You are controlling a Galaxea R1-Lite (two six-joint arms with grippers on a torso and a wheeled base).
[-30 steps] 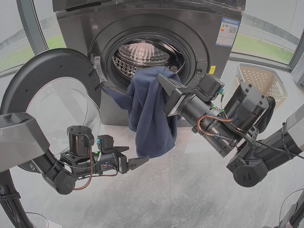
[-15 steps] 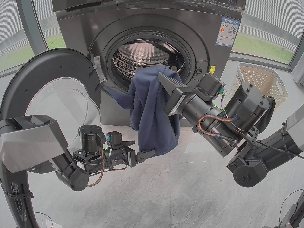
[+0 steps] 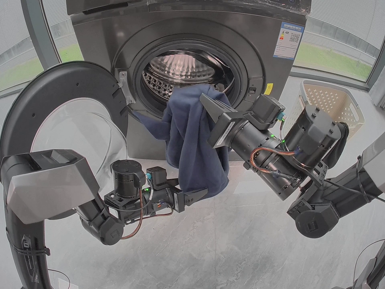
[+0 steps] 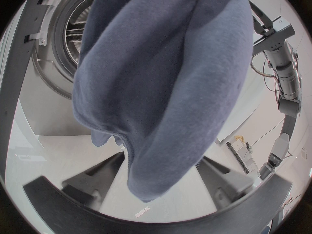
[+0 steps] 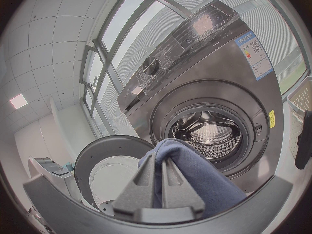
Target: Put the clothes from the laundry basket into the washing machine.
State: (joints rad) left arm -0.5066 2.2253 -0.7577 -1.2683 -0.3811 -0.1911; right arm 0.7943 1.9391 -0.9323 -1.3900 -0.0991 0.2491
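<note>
A dark blue garment point(image 3: 192, 141) hangs in front of the washing machine's open drum point(image 3: 180, 71), one sleeve trailing over the door rim. My right gripper point(image 3: 209, 103) is shut on the garment's top fold, level with the drum's lower edge; in the right wrist view the fingers point(image 5: 148, 176) pinch the blue cloth point(image 5: 198, 179). My left gripper point(image 3: 193, 190) is low above the floor, open, at the garment's bottom hem. In the left wrist view that hem point(image 4: 156, 166) hangs between the spread fingers point(image 4: 94, 176).
The round door point(image 3: 60, 101) stands swung open to the left. A beige laundry basket point(image 3: 335, 101) sits right of the machine with a dark cloth point(image 5: 305, 140) hanging over its edge. Pale tiled floor point(image 3: 224, 245) lies open in front.
My left arm has moved right and slightly forward, bringing its open gripper under the garment's hem. The right gripper and the garment have barely shifted.
</note>
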